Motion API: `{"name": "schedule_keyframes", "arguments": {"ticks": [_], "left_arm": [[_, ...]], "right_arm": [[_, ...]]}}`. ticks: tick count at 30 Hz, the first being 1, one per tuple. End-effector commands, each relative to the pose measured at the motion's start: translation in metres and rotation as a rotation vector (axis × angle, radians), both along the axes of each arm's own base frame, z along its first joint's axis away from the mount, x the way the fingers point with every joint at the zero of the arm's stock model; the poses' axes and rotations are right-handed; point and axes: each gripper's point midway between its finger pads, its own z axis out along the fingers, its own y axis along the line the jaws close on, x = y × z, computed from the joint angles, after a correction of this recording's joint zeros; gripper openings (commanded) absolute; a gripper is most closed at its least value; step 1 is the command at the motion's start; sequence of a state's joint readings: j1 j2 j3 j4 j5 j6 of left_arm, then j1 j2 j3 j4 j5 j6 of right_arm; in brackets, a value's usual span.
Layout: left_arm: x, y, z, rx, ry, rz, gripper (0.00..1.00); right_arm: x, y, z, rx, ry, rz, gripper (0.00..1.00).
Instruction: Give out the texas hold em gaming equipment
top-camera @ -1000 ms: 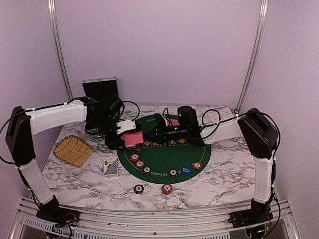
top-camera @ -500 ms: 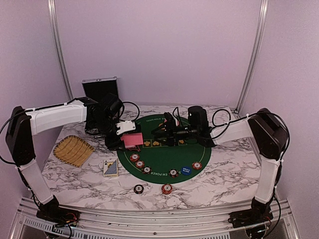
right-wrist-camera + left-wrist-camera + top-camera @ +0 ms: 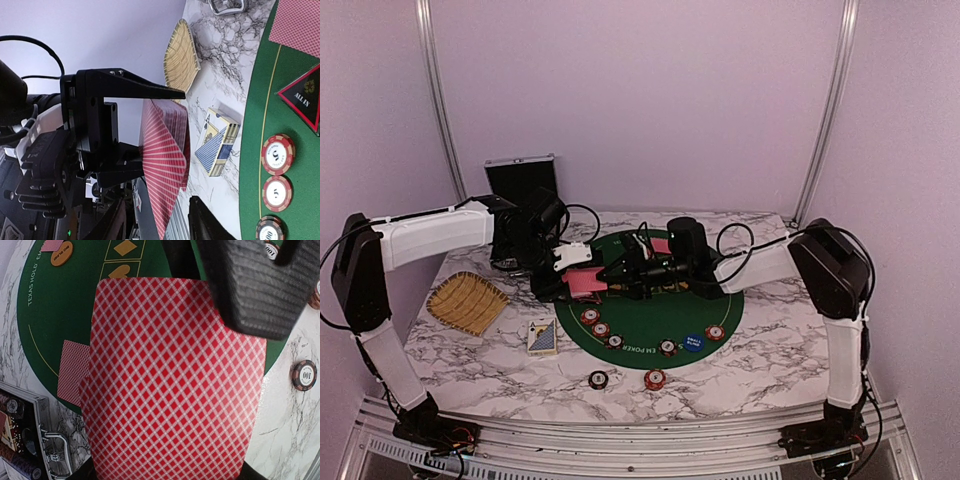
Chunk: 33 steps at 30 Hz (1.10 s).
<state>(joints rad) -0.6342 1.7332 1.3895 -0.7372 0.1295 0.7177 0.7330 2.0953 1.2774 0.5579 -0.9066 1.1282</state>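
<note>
My left gripper [image 3: 582, 281] is shut on a deck of red-backed playing cards [image 3: 175, 380] and holds it upright above the left edge of the green poker mat [image 3: 650, 315]. My right gripper [image 3: 618, 272] is open right beside the deck. In the right wrist view its fingers [image 3: 205, 222] stand either side of the deck's [image 3: 165, 160] near edge. Red and dark chips [image 3: 601, 329] lie along the mat's front, with a blue disc [image 3: 693, 342]. The dark triangular marker [image 3: 305, 97] and an orange disc [image 3: 61, 253] lie on the mat. Single cards [image 3: 72, 371] lie face down.
A blue card box [image 3: 542, 338] lies left of the mat. The yellow straw tray [image 3: 467, 301] is at the far left. The metal case [image 3: 520, 180] stands open at the back left. Two chips [image 3: 598, 379] [image 3: 655, 379] lie on the marble in front of the mat.
My right gripper swung away to the right half a second ago and has come back left to the deck. The left arm and the deck have stayed put.
</note>
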Motion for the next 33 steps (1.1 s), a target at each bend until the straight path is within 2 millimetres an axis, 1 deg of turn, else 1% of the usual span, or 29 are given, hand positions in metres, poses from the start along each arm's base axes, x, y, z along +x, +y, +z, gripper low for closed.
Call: {"name": "schedule_keyframes", "arguments": {"ticks": [1,4,7,13,15,17,22,25,30,33], "left_arm": [[0.001,-0.002,0.014,-0.025,-0.032,-0.005,0.0],[0.001,-0.002,0.015,-0.025,-0.032,-0.005,0.0],[0.001,-0.002,0.015,-0.024,-0.032,-0.004,0.0],[0.001,-0.001,0.015,-0.021,-0.035,-0.003,0.0],[0.001,-0.001,0.015,-0.021,-0.035,-0.004,0.0],[0.001,-0.001,0.016,-0.021,-0.038,-0.004,0.0],[0.001,0.0,0.014,-0.016,-0.036,-0.005,0.0],[-0.001,0.0,0.013,-0.014,-0.031,-0.006,0.0],[-0.002,0.001,0.013,-0.013,-0.03,-0.007,0.0],[-0.002,0.001,0.014,-0.016,-0.031,-0.007,0.0]], "right_arm": [[0.001,0.01,0.013,0.032,-0.022,0.023,0.34],[0.001,0.01,0.014,0.037,-0.019,0.022,0.21],[-0.001,0.009,0.015,0.047,-0.015,0.025,0.13],[-0.002,0.004,0.017,0.058,-0.011,0.025,0.0],[-0.002,-0.002,0.02,0.067,-0.009,0.017,0.0],[0.0,-0.01,0.023,0.074,-0.009,0.004,0.0],[0.003,-0.037,0.021,0.058,-0.002,-0.035,0.0],[0.003,-0.055,0.017,0.018,0.001,-0.054,0.0],[0.0,-0.092,0.0,-0.089,-0.001,-0.081,0.0],[-0.003,-0.114,-0.016,-0.158,0.014,-0.094,0.0]]}}
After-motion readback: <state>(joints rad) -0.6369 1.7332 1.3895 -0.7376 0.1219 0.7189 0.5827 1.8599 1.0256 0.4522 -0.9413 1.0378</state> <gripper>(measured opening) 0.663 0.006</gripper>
